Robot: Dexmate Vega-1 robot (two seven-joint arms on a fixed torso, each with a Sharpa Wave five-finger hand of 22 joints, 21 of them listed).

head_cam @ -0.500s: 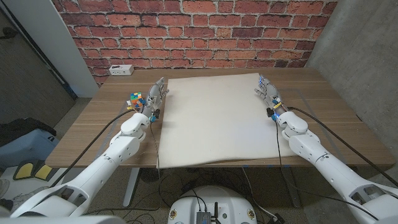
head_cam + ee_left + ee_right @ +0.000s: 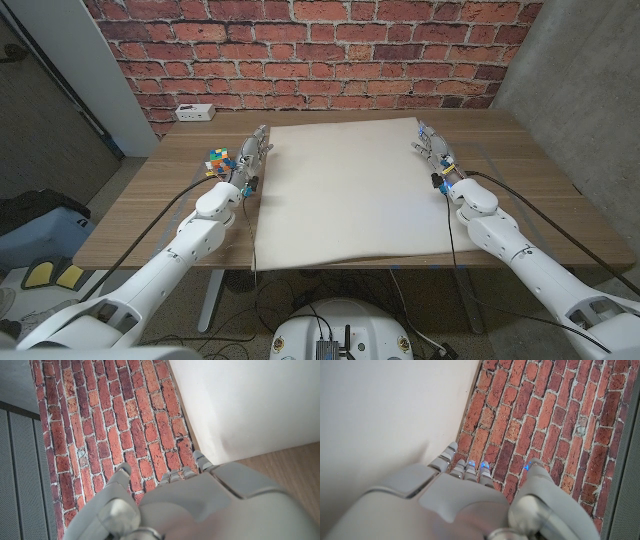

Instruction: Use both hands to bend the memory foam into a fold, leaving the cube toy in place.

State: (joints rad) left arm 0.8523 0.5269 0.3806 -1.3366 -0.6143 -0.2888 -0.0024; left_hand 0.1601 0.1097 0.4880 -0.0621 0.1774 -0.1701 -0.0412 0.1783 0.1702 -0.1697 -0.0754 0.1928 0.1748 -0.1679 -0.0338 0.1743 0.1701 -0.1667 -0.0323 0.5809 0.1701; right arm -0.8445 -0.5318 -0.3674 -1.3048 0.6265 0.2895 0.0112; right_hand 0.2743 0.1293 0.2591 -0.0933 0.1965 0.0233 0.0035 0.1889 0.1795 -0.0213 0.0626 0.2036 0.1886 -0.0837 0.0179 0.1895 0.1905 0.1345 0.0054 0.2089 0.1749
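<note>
lying flat, the memory foam (image 2: 350,190) covers the middle of the worktop (image 2: 150,210), near edge just over the front. left hand (image 2: 252,158) stands at its left edge, right hand (image 2: 435,150) at its right edge, both toward the far corners. fingers extended; cannot tell if either grips the foam. cube toy (image 2: 219,160) sits just left of the left hand.
</note>
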